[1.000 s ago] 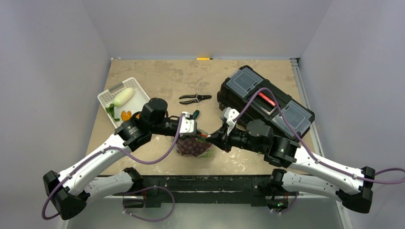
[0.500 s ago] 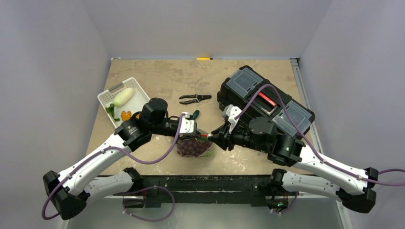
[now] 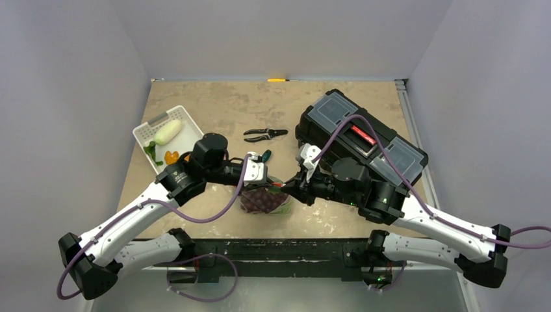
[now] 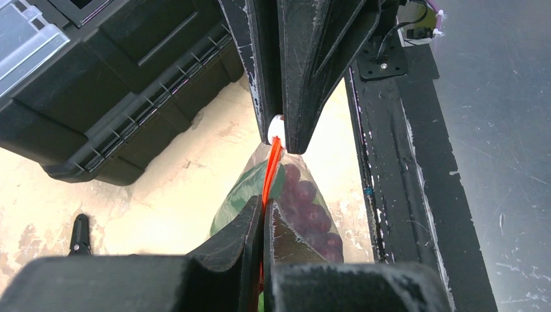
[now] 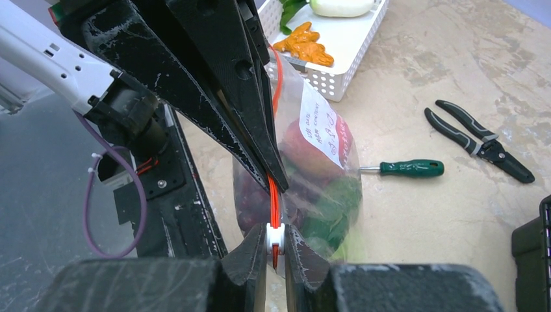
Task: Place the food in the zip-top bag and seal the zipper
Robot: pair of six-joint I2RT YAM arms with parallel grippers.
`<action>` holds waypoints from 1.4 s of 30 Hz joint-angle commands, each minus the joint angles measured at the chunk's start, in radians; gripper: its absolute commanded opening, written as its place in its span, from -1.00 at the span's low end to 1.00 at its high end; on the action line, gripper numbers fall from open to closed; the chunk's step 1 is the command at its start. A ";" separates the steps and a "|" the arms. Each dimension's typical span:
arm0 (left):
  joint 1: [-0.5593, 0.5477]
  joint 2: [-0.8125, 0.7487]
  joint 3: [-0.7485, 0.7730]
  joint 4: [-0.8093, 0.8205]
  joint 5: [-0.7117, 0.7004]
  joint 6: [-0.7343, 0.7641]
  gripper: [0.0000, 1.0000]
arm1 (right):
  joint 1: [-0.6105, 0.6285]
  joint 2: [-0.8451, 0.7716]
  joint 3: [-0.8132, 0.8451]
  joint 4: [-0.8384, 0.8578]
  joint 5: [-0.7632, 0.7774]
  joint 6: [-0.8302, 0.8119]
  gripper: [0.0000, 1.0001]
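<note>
Left jaws clenched flat on the zipper (image 4: 268, 170), towards its right end. Right jaws face them, pinching the white slider (image 5: 275, 238) on the same strip. The zip-top bag (image 5: 323, 133) sags below both, at the near middle of the desk (image 3: 221, 104), with the grape bunch (image 4: 304, 198) and green cabbage (image 5: 334, 208) inside. Film looks soft, slick and light. I'd hold only the stiffer strip and pull straight along it.

We find the left gripper (image 4: 263, 224) clamped on the zipper (image 4: 271, 170). Straight ahead, the right gripper (image 4: 278, 140) pinches the white slider (image 4: 275, 125) on the same strip. Between them lies the bag (image 4: 258, 159), with grapes (image 4: 305, 201) right of the zipper and green food (image 4: 242, 194) left. A black toolbox (image 4: 97, 84) stands ahead-left.
</note>
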 commanded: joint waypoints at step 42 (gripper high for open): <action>-0.005 -0.010 0.050 0.037 0.079 -0.010 -1.00 | -0.001 -0.011 0.038 -0.012 -0.011 0.012 -0.20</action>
